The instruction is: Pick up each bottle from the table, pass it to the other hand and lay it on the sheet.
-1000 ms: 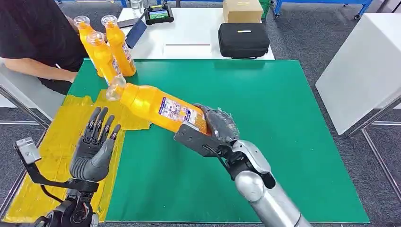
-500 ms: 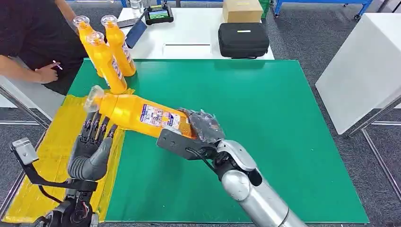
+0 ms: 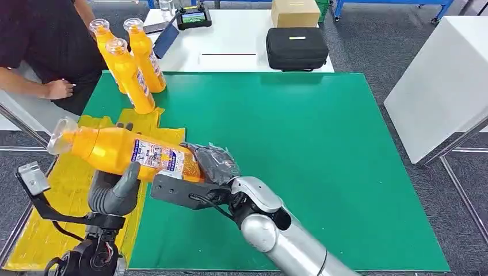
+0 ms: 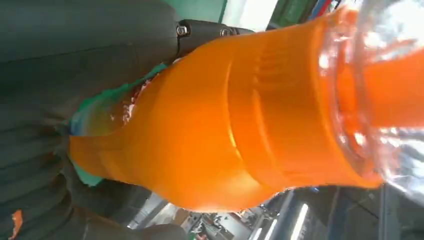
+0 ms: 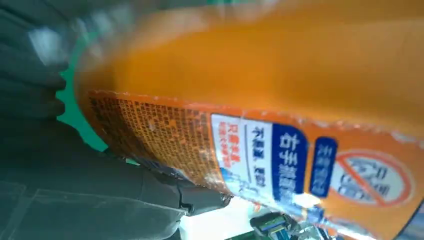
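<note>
Orange bottle (image 3: 124, 152) mid-handover: my right hand (image 3: 214, 164) clamps its base, left hand (image 3: 114, 190) cups beneath, grip unconfirmed. Next: close left fingers, release right.

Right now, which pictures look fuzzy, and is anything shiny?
Head view: sharp; the bottle and both hands are clear. Right wrist view: the bottle's top edge is smeared, but its label reads crisply. Left wrist view: soft, with white glare on the clear cap.
</note>
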Robot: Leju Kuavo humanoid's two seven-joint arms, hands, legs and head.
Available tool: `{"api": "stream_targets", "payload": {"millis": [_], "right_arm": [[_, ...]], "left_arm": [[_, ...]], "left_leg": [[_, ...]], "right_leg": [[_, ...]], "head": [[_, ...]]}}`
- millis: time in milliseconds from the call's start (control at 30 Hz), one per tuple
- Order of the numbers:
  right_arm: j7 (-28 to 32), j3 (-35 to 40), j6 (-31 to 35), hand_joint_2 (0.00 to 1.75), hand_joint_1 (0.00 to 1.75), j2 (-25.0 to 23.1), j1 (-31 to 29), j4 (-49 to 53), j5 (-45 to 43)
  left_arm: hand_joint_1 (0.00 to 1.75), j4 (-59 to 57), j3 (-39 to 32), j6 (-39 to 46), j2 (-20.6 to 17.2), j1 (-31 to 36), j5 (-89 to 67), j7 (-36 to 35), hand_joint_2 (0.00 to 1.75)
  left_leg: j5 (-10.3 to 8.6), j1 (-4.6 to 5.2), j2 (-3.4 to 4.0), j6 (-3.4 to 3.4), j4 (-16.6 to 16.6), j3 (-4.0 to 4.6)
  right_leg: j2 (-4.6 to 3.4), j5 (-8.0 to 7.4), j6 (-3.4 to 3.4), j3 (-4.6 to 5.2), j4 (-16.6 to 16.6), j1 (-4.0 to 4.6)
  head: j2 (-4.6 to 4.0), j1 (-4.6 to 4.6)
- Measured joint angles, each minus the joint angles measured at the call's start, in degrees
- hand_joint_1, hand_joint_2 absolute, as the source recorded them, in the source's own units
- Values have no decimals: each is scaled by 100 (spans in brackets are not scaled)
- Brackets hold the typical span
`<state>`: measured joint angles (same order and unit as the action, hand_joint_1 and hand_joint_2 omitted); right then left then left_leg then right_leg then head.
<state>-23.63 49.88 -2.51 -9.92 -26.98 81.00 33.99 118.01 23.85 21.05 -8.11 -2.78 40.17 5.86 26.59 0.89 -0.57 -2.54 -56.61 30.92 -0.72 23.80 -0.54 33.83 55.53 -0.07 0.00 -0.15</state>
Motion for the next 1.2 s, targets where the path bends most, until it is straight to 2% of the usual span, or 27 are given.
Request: {"api": "stream_targets", "payload": {"millis": [500, 533, 600, 700, 1100, 1133, 1167, 1200], "right_arm": [[210, 269, -179, 175, 175, -87, -345, -409, -450], [210, 273, -179, 175, 175, -87, -348, -411, -452], [214, 291, -179, 175, 175, -87, -374, -435, -468], [214, 526, -173, 175, 175, -85, -500, -601, -621], [225, 660, -168, 175, 175, -72, -534, -686, -695], [230, 664, -168, 175, 103, -66, -534, -693, -697], [232, 671, -166, 175, 0, -59, -532, -695, -699], [238, 677, -153, 175, 0, -46, -531, -699, -693]], "left_arm": [[3, 0, 275, 264, -63, 110, 59, 118, 175], [175, 0, 277, 264, -65, 110, 59, 118, 175], [175, 0, 286, 282, -79, 111, 50, 137, 175], [175, 0, 328, 583, -122, -4, -118, 548, 175], [175, 0, 323, 680, -173, -106, -120, 695, 175], [175, 0, 326, 686, -175, -115, -114, 710, 175], [175, 0, 328, 693, -177, -122, -109, 726, 175], [175, 0, 330, 710, -181, -131, -109, 747, 175]], "left_leg": [[0, 1, 3, 0, 0, -1], [0, 1, 3, 0, 0, -1], [0, 1, 1, 0, 0, -2], [0, 0, 3, 0, 0, -1], [0, 1, 4, 0, 0, -1], [0, 1, 4, 0, 0, -1], [0, 1, 4, 0, 0, -1], [0, 1, 4, 0, 0, -1]], "right_leg": [[-1, -1, 0, 0, 0, 0], [-1, -1, 0, 0, 0, 0], [0, 0, 0, 1, 0, 0], [-2, 0, 0, 3, 0, 0], [-2, 0, 0, 3, 0, 0], [-2, 0, 0, 3, -1, 0], [-2, 0, 0, 3, -1, 0], [-2, 0, 0, 4, -1, 0]], "head": [[0, 0], [0, 0], [0, -4], [0, 0], [0, 0], [0, 0], [0, -2], [0, 0]]}}
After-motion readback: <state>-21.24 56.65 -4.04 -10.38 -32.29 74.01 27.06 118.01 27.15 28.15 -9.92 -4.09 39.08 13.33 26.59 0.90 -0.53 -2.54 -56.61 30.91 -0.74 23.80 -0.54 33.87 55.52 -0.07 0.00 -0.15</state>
